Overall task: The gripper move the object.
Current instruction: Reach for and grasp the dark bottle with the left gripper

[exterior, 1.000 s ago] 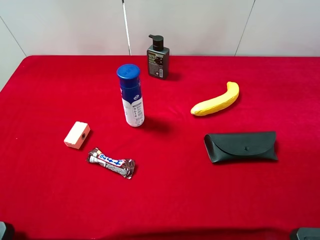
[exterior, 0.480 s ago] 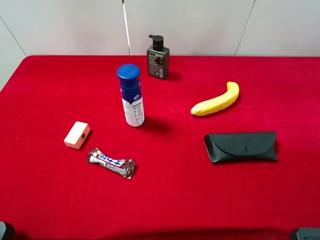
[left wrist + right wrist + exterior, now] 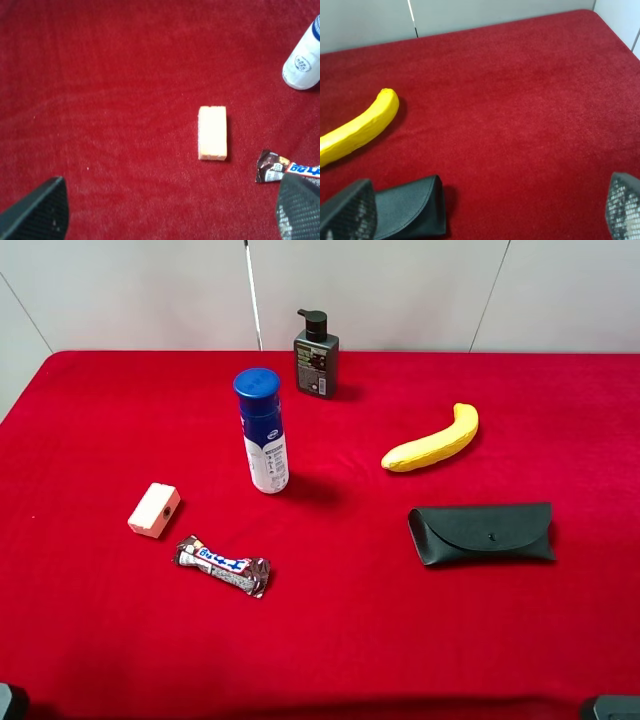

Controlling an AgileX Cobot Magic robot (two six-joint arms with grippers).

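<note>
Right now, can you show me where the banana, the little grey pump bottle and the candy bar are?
banana (image 3: 432, 444): exterior high view, middle of its yellow body
grey pump bottle (image 3: 316, 367): exterior high view, on its dark label
candy bar (image 3: 223, 566): exterior high view, middle of the wrapper

No word can be read with certainty. The snack bar wrapper (image 3: 222, 566) carries big blue letters on a white band, too blurred to spell out. The white bottle (image 3: 263, 432) bears a round blue emblem and fine print, and the dark pump bottle (image 3: 316, 358) a label of pale lines, both too small to read.
</note>
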